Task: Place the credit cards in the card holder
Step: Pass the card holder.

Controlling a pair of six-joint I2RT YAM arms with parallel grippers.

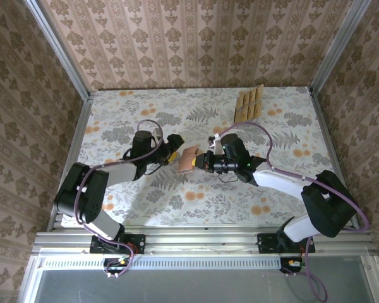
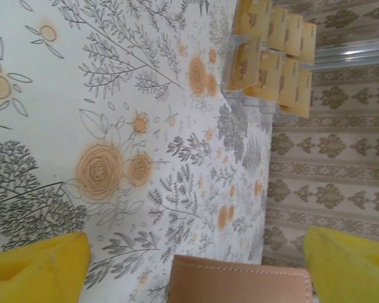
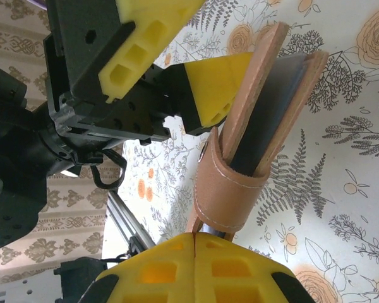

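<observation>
Two arm bases [image 1: 117,243] sit at the near rail, and both arms reach in to meet mid-table.

Left to right:
- **Left gripper** [image 1: 175,151]: fingers spread wide. In its wrist view, one yellow finger [image 2: 38,271] stands on each side of the card holder [image 1: 189,159] edge, with a gap on both sides. In the right wrist view, one left fingertip [image 3: 218,88] sits at the outer side of one flap. Can't tell if it touches.
- **Card holder**: one, held on edge between the two grippers over the floral table [image 1: 145,202]. Its flaps stand partly apart in a V, with the grey inner panel showing.
- **Right gripper** [image 1: 206,161]: fingers [image 3: 170,265] are pressed together, pinching the holder at its strap loop [image 3: 230,196] end.
- **Credit cards** [image 1: 249,104]: far right, near the back edge, standing in a clear rack [image 2: 240,101]. There are two rows of four, so I count eight, though the overlap makes that approximate. They are well apart from the holder.

In the way: the right arm's cable [image 1: 265,136] arcs over the table between the holder and the rack.
</observation>
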